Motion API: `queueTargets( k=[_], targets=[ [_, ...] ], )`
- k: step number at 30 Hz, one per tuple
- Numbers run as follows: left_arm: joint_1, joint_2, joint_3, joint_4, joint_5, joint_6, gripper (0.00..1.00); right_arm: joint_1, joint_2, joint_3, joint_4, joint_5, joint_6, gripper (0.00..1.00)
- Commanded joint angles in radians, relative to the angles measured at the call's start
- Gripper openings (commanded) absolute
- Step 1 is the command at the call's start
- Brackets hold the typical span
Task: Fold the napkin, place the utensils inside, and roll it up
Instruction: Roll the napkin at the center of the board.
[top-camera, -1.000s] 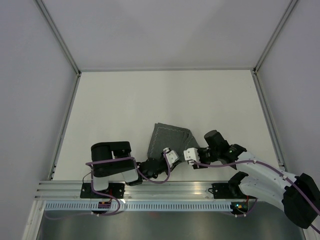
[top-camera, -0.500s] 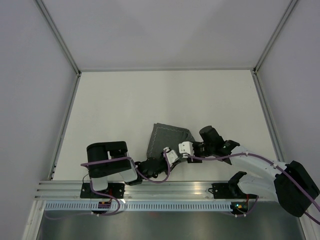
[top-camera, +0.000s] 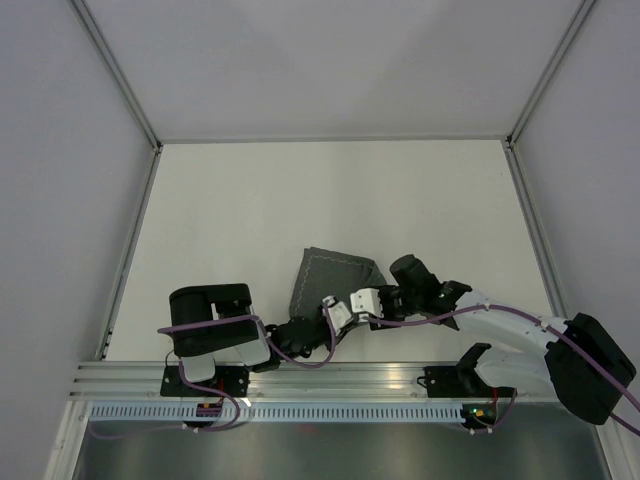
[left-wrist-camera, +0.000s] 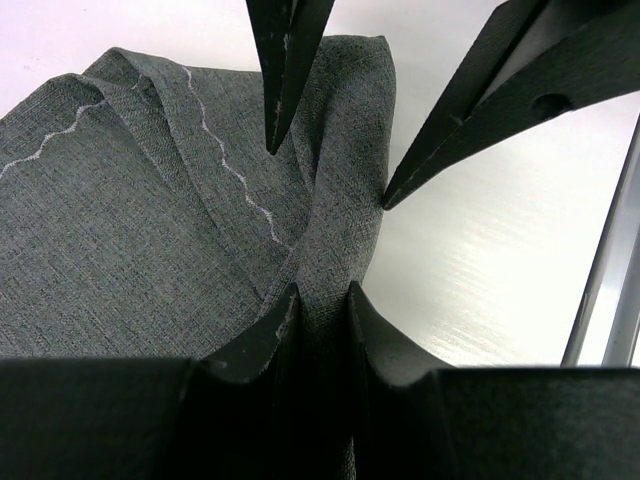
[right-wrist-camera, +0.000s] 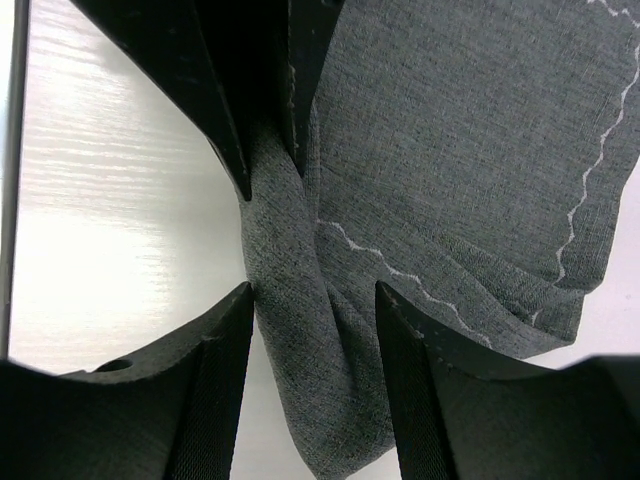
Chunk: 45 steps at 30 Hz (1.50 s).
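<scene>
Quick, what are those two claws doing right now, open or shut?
Left gripper: closed, pinching a fold of the napkin.
Right gripper: open, its fingers either side of the same fold.

no legible text, labels or numbers

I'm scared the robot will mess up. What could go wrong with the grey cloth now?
The left gripper pinches only a thin ridge of the napkin; a tug might pull the folds loose. The right gripper stands open astride that same ridge, tips close to the left one's, so they could bump. No fork shows; it may be hidden or missing.
</scene>
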Motion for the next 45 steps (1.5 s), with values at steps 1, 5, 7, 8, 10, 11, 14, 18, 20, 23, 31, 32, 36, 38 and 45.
queueTargets(
  k=[1,5,7,8,10,11,14,18,20,23,31,32,36,38,45],
  targets=[
    [0.006,-0.004,-0.003,-0.031,-0.011,-0.001,0.02,0.067,0.043,0.003,-0.019,0.035,-0.079,0.57],
    [0.006,0.005,-0.009,-0.008,-0.008,0.002,0.02,0.097,0.057,-0.034,0.014,0.079,-0.108,0.57],
    [0.006,0.011,-0.014,0.013,-0.011,0.002,0.02,0.103,0.075,-0.031,0.017,0.079,-0.108,0.57],
    [0.004,0.014,-0.020,0.021,-0.012,0.002,0.02,0.103,0.097,-0.023,0.011,0.081,-0.110,0.57],
    [0.006,0.019,-0.023,0.032,-0.018,0.000,0.02,0.105,0.109,-0.006,-0.006,0.079,-0.114,0.57],
    [0.006,0.019,-0.024,0.034,-0.020,0.002,0.02,0.107,0.114,-0.005,-0.010,0.079,-0.120,0.57],
    [0.006,0.022,-0.029,0.043,-0.028,0.016,0.02,0.113,0.126,0.020,-0.050,0.075,-0.134,0.57],
    [0.013,0.034,-0.040,0.084,-0.005,0.040,0.02,0.117,0.135,0.064,-0.093,0.056,-0.133,0.57],
    [0.013,0.035,-0.040,0.095,-0.003,0.043,0.02,0.119,0.164,0.086,-0.104,0.058,-0.136,0.56],
    [0.015,0.043,-0.031,0.084,0.006,0.048,0.02,0.117,0.217,0.118,-0.128,0.061,-0.137,0.46],
    [0.016,0.043,-0.032,0.089,-0.011,0.042,0.02,0.116,0.255,0.092,-0.096,0.116,-0.105,0.07],
    [0.016,0.042,-0.034,0.090,-0.018,0.040,0.02,0.117,0.257,0.089,-0.093,0.124,-0.099,0.02],
    [0.016,0.019,-0.061,0.109,-0.086,0.016,0.31,0.117,0.257,0.061,-0.079,0.165,-0.070,0.00],
    [0.016,0.009,-0.069,0.116,-0.103,0.010,0.34,0.116,0.258,0.060,-0.082,0.184,-0.061,0.00],
    [0.016,-0.001,-0.112,0.224,-0.178,-0.018,0.57,0.105,0.261,0.035,-0.095,0.211,-0.028,0.01]
  ],
)
